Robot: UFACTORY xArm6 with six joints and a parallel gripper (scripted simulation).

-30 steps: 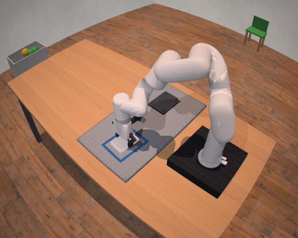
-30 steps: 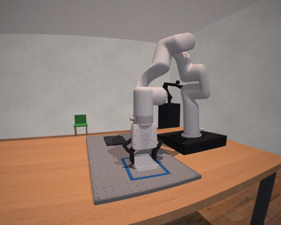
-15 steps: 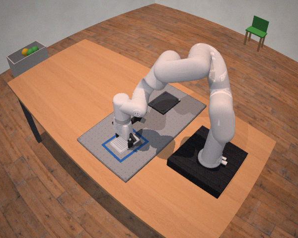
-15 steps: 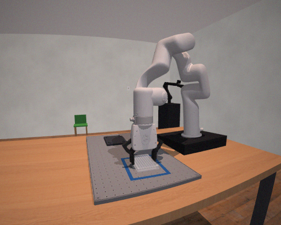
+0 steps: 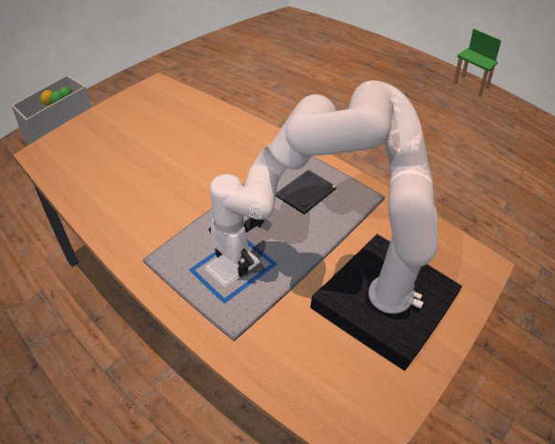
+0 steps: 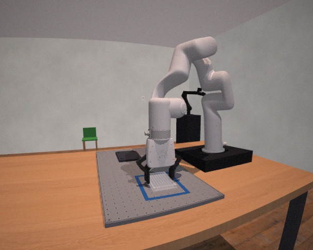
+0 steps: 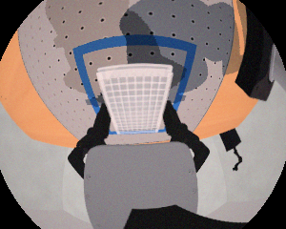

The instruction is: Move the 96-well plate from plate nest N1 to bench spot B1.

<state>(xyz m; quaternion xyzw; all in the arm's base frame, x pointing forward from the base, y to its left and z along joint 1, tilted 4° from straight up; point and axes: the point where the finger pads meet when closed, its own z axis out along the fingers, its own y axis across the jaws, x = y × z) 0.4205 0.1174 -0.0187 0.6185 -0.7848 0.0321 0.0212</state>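
Exterior view first, reading left to right: we see a small green chair (image 6: 89,137) by the far wall, then a grey perforated deck plate (image 6: 119,199) lying on the long wooden table (image 6: 43,194). At the deck's far end sits the flat black plate nest (image 6: 127,155), with nothing on it. Nearer us, our white arm's black two-finger gripper (image 6: 159,179) points straight down, its jaws spread wide and clamped on the long sides of the clear white 96-well plate (image 6: 163,184). That plate lies inside the blue taped rectangular outline (image 6: 166,196), right way up; we cannot tell whether its base touches the deck. Further right, the arm rises from a black square pedestal (image 6: 240,158).
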